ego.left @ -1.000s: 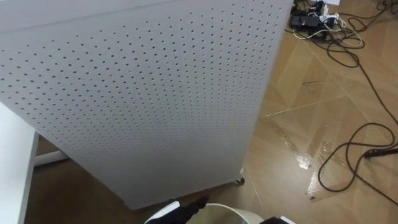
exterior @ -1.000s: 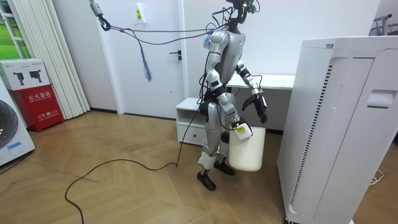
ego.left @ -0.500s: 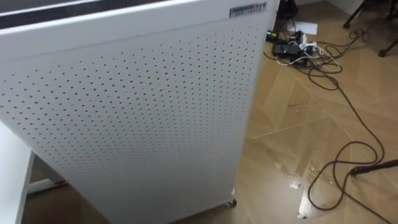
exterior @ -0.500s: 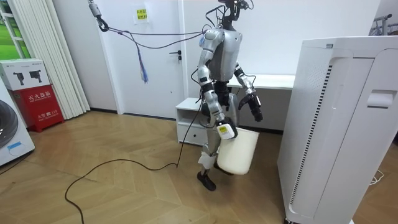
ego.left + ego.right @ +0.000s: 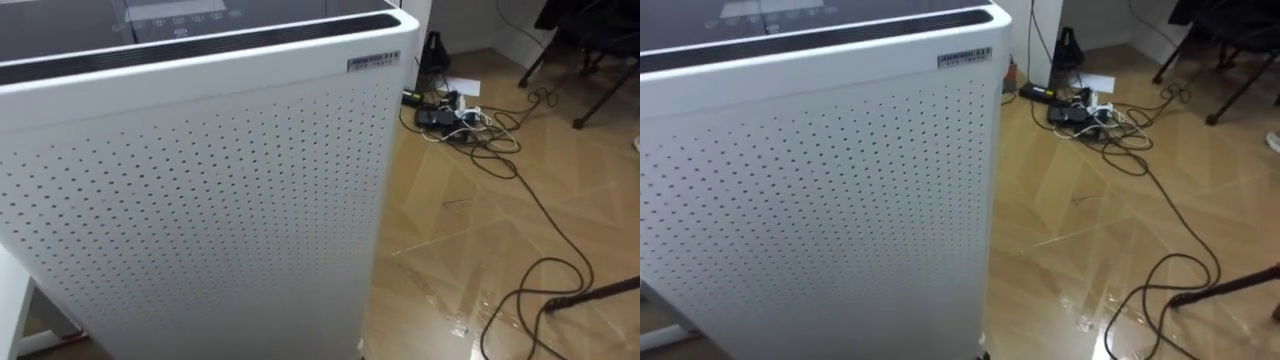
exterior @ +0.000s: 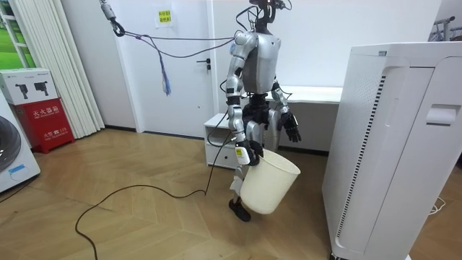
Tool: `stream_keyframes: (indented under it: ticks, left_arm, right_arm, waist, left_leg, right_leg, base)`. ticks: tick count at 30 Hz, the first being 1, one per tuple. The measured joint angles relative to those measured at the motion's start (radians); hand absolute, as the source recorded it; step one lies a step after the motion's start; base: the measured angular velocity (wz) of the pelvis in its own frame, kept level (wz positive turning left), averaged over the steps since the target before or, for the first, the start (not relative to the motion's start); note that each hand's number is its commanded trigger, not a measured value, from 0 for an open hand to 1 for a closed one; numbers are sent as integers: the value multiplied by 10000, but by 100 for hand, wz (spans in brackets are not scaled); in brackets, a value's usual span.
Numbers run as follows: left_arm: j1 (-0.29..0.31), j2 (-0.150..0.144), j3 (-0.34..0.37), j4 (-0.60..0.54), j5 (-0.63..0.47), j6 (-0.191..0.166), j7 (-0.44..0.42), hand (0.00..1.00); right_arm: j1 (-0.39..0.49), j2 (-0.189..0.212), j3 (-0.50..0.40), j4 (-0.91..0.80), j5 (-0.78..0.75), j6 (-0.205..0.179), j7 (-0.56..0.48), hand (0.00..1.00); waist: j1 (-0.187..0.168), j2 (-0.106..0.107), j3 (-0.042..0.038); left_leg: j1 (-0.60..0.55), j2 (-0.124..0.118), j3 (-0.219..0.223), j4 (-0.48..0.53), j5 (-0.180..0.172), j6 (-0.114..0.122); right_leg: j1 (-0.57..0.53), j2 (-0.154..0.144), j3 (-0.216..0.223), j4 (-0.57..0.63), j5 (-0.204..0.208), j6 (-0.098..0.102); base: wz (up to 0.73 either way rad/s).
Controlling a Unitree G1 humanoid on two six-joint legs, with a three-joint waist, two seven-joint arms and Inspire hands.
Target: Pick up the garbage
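In the room view I stand upright between a white desk and a tall white perforated appliance, facing the appliance. A cream waste bin hangs tilted at knee height, its open mouth turned up toward the room view's right. My right hand is curled on its rim. My left hand hangs free at hip height with relaxed fingers and holds nothing. The eye views show the appliance's perforated side close ahead. I see no loose garbage on the floor.
A power strip with tangled cables lies on the wooden floor right of the appliance, and a black cable loops nearer. In the room view a low white cabinet stands behind me and a dark cable crosses the floor.
I have straightened up from a forward lean and turned a little right. The bin swung toward the room view's left and tipped. The eye view rose, so the bin's rim left it.
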Motion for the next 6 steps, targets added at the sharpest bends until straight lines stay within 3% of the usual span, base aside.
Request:
stream_keyframes:
  ticks: [4,6]
  left_arm:
    - [-12,-452,845,845,-617,9,298,0]
    - [47,-501,1069,1132,-1213,87,405,0]
  right_arm:
    - [160,377,-725,438,80,8,-13,100]
    - [223,479,-804,448,157,27,-116,100]
  waist:
    - [-1,15,5]
    - [13,-21,-10]
  left_leg:
    - [240,-2,-1,-84,-69,-16]
    - [356,-4,68,-136,-96,-32]
  right_leg:
    - [237,25,140,-156,-3,6]
    - [298,48,222,-174,-6,8]
  base:
    - [-8]
    - [-11]
